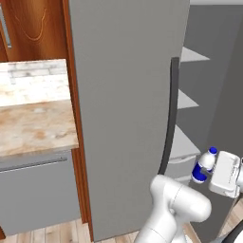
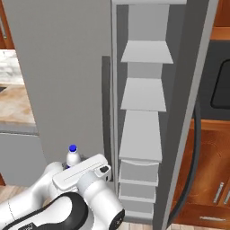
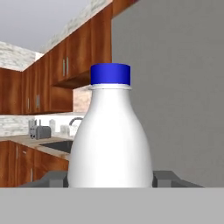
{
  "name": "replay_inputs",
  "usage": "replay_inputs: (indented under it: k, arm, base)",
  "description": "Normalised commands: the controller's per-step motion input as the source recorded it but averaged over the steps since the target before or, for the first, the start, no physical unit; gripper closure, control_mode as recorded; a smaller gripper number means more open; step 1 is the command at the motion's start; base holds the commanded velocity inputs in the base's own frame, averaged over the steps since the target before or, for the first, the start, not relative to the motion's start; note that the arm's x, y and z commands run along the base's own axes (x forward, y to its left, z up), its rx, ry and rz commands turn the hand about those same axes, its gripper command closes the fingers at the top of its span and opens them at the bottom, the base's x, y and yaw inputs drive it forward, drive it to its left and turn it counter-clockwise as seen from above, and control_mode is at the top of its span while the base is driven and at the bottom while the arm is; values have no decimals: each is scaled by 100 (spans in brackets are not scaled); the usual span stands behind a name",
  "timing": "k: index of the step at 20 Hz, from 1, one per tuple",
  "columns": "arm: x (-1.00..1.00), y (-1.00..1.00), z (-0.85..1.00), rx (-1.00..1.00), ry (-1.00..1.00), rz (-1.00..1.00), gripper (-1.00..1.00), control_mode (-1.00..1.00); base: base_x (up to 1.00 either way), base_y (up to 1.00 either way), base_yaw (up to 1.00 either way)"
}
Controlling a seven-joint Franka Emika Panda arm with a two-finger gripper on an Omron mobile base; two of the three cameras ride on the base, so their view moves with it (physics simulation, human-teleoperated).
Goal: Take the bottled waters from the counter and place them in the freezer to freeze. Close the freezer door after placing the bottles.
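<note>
Beside the swung-out freezer door (image 1: 128, 104), the gripper (image 1: 212, 172) pinches the blue-capped bottle (image 1: 204, 166) upright, low and level with the lowest shelves. From the hand camera the bottle (image 3: 110, 140) sits between the fingers (image 3: 168, 178), its cap up. Behind the door the freezer (image 2: 143, 112) stands open, shelves bare. At far left lies the counter (image 1: 33, 126), well apart from the bottle.

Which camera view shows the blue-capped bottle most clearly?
The hand view: the blue-capped bottle stands large between the gripper's fingers. The left base view shows it small with its blue label; the right base view shows just its top.
</note>
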Motion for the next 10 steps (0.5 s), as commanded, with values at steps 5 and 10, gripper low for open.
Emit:
replay_inputs:
  k: [5, 10]
  arm:
    - [0, 0, 0, 0, 0, 0, 100, 100]
    - [0, 0, 0, 0, 0, 0, 100, 100]
  base:
    - [51, 14, 6]
    - [53, 23, 6]
